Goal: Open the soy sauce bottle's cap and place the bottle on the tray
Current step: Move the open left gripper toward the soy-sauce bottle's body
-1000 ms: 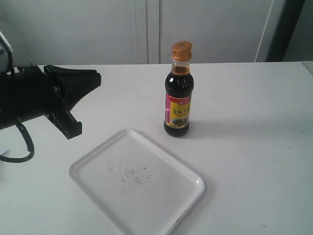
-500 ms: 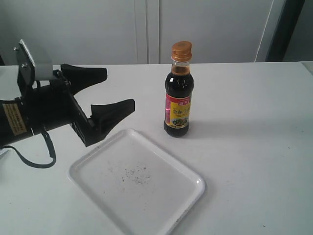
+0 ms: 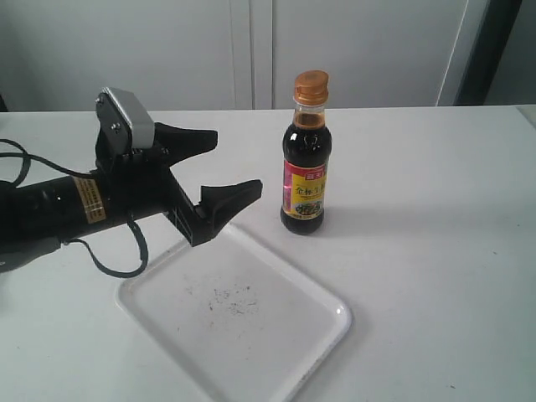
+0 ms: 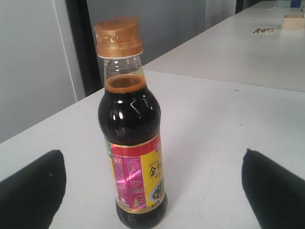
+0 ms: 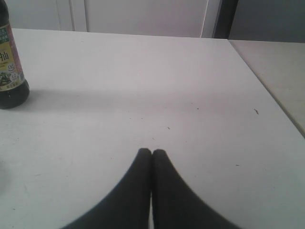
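The soy sauce bottle (image 3: 306, 172) stands upright on the white table, dark liquid inside, red-and-yellow label facing front. Its copper-orange cap (image 3: 311, 86) is closed down on the neck. The white tray (image 3: 276, 343) lies flat in front of it, to the left, and holds nothing. My left gripper (image 3: 233, 164) is open wide, fingers pointing at the bottle from the left, a short gap away, above the tray's far corner. In the left wrist view the bottle (image 4: 132, 138) and cap (image 4: 117, 37) stand ahead between the two spread fingers. My right gripper (image 5: 151, 152) is shut over bare table; the bottle (image 5: 10, 71) shows far off.
White cabinet doors (image 3: 251, 50) close off the back of the table. A dark vertical post (image 3: 486, 50) stands at the back right. The left arm's black cable (image 3: 117, 260) hangs in a loop below the arm. The table's right edge (image 5: 267, 90) shows in the right wrist view.
My left arm has swung in from the far left toward the bottle, and its gripper has gone from shut to wide open. The bottle and tray have not moved.
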Controlling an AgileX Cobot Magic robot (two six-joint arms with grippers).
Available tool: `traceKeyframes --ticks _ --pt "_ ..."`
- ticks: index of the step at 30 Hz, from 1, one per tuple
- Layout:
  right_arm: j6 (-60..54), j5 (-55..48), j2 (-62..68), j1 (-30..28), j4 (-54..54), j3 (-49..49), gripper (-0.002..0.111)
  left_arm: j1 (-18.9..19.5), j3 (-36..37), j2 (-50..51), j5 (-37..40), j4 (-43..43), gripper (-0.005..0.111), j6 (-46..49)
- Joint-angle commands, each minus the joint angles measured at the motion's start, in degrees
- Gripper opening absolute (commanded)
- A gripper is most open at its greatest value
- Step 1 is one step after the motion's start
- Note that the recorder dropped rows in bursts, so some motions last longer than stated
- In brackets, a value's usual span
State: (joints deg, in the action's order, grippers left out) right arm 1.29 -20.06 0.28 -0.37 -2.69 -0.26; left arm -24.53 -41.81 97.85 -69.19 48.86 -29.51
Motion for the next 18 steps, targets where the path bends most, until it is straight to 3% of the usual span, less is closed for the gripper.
traceKeyframes --ticks 1,18 --pt "0.0 0.1 -0.3 -0.2 -0.1 0.3 0.000 -0.3 -2.8 3.2 -0.8 -0.6 0.105 0.4" --pt "0.0 0.1 -0.3 -0.2 -0.1 0.3 0.000 -0.3 -11.3 11.7 -0.8 5.0 0.105 -5.2"
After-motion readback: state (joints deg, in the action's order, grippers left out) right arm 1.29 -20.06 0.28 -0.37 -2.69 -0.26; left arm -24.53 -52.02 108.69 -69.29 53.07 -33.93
